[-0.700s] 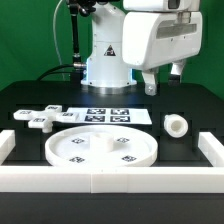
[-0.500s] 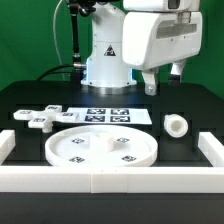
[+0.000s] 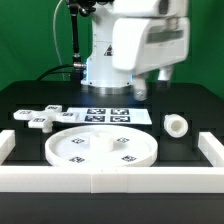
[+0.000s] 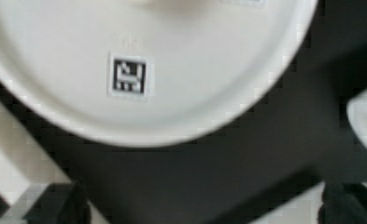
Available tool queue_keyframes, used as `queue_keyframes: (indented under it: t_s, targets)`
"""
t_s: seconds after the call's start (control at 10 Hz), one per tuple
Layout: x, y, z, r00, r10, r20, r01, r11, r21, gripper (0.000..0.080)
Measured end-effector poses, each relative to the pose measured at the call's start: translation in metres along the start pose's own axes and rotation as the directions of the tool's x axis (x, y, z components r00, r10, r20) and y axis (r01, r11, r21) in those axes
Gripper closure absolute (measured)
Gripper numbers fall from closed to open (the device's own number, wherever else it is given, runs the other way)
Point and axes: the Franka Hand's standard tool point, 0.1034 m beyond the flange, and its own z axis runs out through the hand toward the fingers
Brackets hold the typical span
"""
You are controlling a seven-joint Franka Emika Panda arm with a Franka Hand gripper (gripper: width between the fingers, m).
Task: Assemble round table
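fingers (image 3: 143, 88) spread wide, nothing between them; hanging high over the back of the worktop (image 3: 195, 100), no contact with any part

disc (image 3: 103, 148) lies flat, rim up, just behind the front border rail (image 3: 110, 182); my read: rim-up leaves the tagged inner face exposed for the leg to go in from above, and the rail gives it a stop to sit near

leg (image 3: 177, 125) is on the exterior view's right of the disc, apart from it (looks to be on its side, open end toward the camera); cross foot (image 3: 38, 118) lies flat on the exterior view's left, near the disc's rim; marker board (image 3: 110, 115) lies between and behind; parts are kept separate, presumably so each can be gripped alone

wrist view: disc fills most of it, one tag (image 4: 130, 76) readable; only dark worktop and parts of the white border rails show between the blurred fingertips, so the disc is below and forward of the fingers, not inside them
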Motion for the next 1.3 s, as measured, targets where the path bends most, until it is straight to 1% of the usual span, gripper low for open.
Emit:
queue_keyframes:
  t_s: [0.1, 0.2, 0.4, 0.5, 0.7, 1.1, 1.3]
  targets:
    - [-0.019, 0.006, 0.013, 1.000, -0.025, -0.003, 0.025, 1.000, -0.006, 0.0150]
    - [-0.032, 0.015, 0.024, 0.999, -0.043, -0.010, 0.042, 0.999, -0.015, 0.0150]
    - [-0.049, 0.023, 0.040, 0.998, -0.062, -0.015, 0.062, 0.998, -0.017, 0.0150]
    - [-0.056, 0.025, 0.050, 0.998, -0.067, -0.010, 0.067, 0.998, -0.005, 0.0150]
    - [-0.059, 0.027, 0.060, 0.998, -0.061, -0.007, 0.061, 0.998, 0.006, 0.0150]
    - [-0.061, 0.021, 0.075, 0.998, -0.060, 0.000, 0.060, 0.998, 0.030, 0.0150]
    - [-0.056, 0.022, 0.086, 0.998, -0.063, 0.001, 0.063, 0.997, 0.039, 0.0150]
